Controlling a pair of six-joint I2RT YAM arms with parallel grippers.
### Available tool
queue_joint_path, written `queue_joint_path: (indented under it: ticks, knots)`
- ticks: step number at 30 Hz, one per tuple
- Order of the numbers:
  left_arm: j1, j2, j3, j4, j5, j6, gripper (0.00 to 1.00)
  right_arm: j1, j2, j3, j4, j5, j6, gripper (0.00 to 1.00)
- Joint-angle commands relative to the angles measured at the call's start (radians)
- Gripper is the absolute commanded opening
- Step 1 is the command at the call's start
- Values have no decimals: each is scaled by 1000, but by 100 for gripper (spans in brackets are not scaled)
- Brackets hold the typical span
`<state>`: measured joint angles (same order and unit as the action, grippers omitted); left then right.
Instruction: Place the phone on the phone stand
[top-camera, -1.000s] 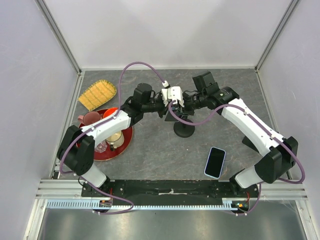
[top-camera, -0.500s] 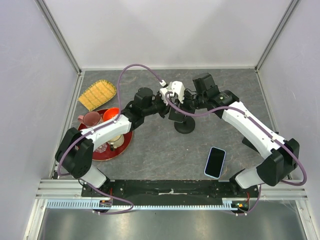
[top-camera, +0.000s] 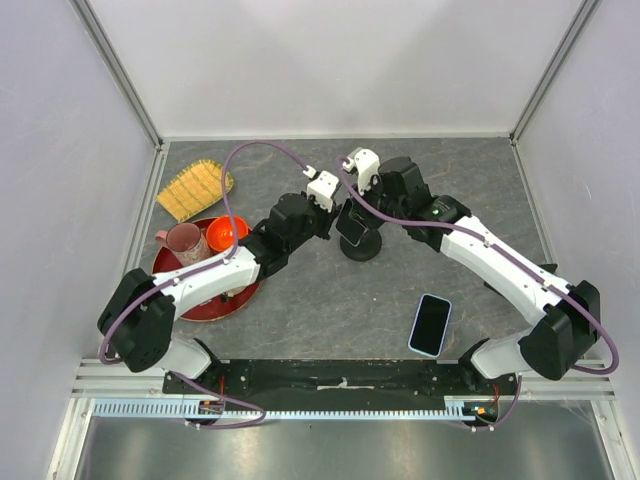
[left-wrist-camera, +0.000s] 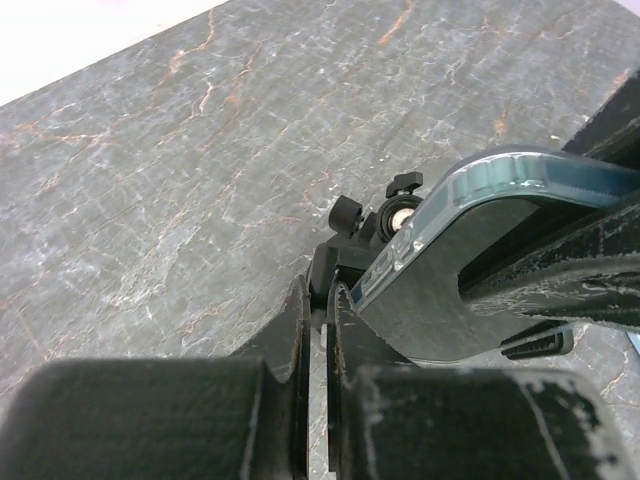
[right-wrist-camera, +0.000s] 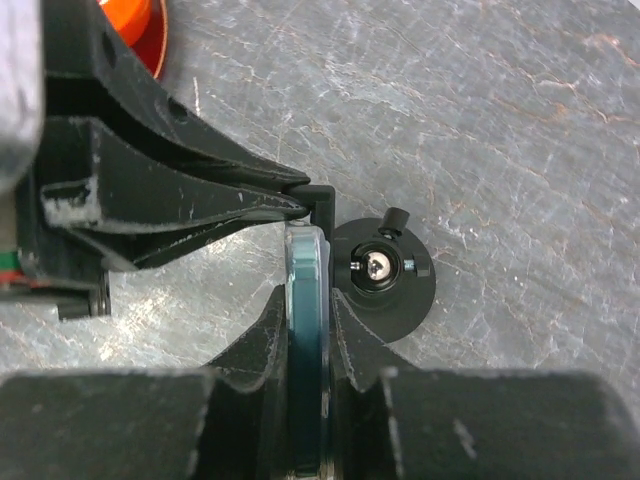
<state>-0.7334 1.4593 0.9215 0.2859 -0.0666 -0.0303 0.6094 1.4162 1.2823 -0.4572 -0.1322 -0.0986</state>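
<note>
The thin teal-edged black phone (right-wrist-camera: 303, 260) is stiff, slick and likely light. The right gripper (right-wrist-camera: 305, 310) clamps its flat faces. The left gripper (left-wrist-camera: 315, 310) is pinched together, perhaps on the black phone stand (right-wrist-camera: 382, 272).

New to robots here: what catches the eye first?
Two arms meet mid-table over a black phone stand: the right tool clamps a blue-edged phone on edge beside it, while the left tool is shut, its tips at the stand's bracket. A second phone lies flat near the right arm's base, and a red tray sits at the left.
</note>
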Motion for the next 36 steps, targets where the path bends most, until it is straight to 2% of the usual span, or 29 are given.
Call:
queue_joint_path:
  ticks: [1, 6, 7, 11, 15, 20, 23, 29, 30, 31, 34, 36]
  knots:
    - [12, -74, 25, -68, -372, -69, 2, -14, -16, -3, -196, 503, 97, 0]
    - [-3, -70, 131, -264, -295, -146, 2, 48, 33, 21, -195, 626, 112, 0]
    - [-3, -57, 161, -384, -279, -190, 2, 64, 53, 32, -190, 644, 108, 0]
    - [-14, -60, 209, -473, -170, -255, 2, 82, 78, 48, -146, 654, 108, 0]
    - [-14, -90, 226, -534, -118, -302, 2, 81, 118, 97, -187, 580, 111, 0]
    - [-14, -54, 339, -683, -42, -388, 2, 78, 118, 83, -167, 453, 105, 0]
    - [-14, -37, 381, -705, 25, -418, 2, 67, 119, 68, -155, 392, 68, 0]
    - [-14, -37, 453, -777, 14, -416, 2, 36, 139, 63, -158, 307, 31, 0]
    - [-14, -43, 459, -786, 19, -408, 4, 33, 138, 60, -153, 299, 25, 0]
    - [-14, -50, 465, -789, 25, -404, 12, 29, 138, 60, -153, 290, 22, 0]
    - [-14, -96, 449, -780, 31, -382, 23, 10, 130, 63, -155, 258, 23, 1]
    - [-12, -132, 432, -772, 13, -358, 26, -6, 121, 65, -155, 235, 30, 3]
